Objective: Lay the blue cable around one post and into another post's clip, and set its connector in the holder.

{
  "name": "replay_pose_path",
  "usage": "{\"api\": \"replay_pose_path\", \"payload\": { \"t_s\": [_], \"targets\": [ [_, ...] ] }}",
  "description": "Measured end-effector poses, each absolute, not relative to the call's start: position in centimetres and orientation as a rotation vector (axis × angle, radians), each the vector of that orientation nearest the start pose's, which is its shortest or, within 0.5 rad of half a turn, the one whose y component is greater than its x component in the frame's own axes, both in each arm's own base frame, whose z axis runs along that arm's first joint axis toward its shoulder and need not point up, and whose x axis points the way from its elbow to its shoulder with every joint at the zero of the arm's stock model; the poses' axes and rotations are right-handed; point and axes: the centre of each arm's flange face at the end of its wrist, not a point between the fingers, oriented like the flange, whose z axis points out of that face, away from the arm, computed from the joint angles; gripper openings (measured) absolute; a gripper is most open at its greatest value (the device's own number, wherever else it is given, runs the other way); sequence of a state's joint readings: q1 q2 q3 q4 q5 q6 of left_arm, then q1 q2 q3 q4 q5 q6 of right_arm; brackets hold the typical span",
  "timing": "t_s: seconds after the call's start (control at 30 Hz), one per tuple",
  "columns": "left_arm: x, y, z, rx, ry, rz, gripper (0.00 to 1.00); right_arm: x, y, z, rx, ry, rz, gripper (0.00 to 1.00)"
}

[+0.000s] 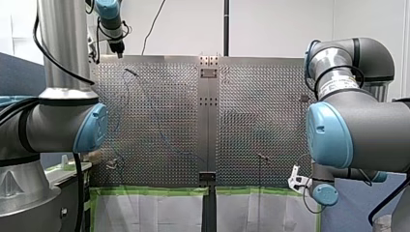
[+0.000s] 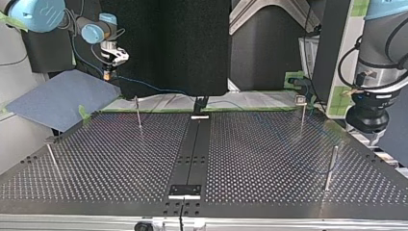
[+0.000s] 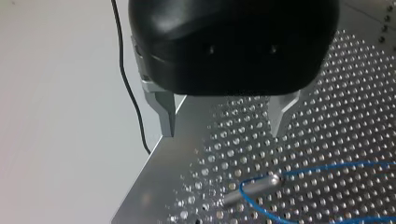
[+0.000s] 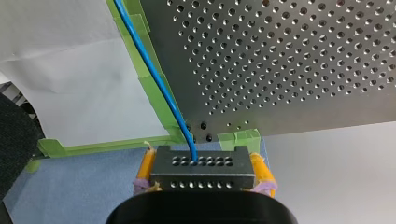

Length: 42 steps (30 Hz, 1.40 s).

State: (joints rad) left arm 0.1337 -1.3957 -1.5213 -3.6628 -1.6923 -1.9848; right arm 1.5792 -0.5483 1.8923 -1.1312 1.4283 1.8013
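At ten o'clock in the top view, the connector (image 4: 203, 173) of the blue cable (image 4: 154, 74) is clamped by my right pincer (image 4: 203, 164); my left pincer (image 3: 223, 119) is held spread, empty, above a cable-looped post (image 3: 252, 189).

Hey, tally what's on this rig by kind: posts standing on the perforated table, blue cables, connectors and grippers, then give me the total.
posts: 4
blue cable: 1
connector: 1
grippers, my left gripper and my right gripper: 2
total: 8
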Motion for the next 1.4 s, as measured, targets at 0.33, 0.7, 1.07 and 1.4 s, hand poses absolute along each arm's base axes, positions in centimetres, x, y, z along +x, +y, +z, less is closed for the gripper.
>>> {"api": "replay_pose_path", "payload": {
  "t_s": [0.33, 0.7, 1.07, 1.4],
  "targets": [
    [38.36, -6.92, 54.47, -0.593, 1.773, -0.05, 0.98, 15.34, -52.43, -11.64, 1.353, -1.502, 1.37, 0.0],
    [38.29, -7.02, 54.48, -0.588, 1.773, -0.049, 0.98, 15.42, -52.42, -11.64, 1.355, -1.501, 1.371, 0.0],
    [38.28, -7.14, 54.48, -0.584, 1.774, -0.049, 0.98, 15.43, -52.42, -11.63, 1.355, -1.501, 1.371, 0.0],
    [38.16, -7.3, 54.56, -0.578, 1.773, -0.051, 0.98, 15.42, -52.42, -11.64, 1.355, -1.5, 1.371, 0.0]
  ]
}}
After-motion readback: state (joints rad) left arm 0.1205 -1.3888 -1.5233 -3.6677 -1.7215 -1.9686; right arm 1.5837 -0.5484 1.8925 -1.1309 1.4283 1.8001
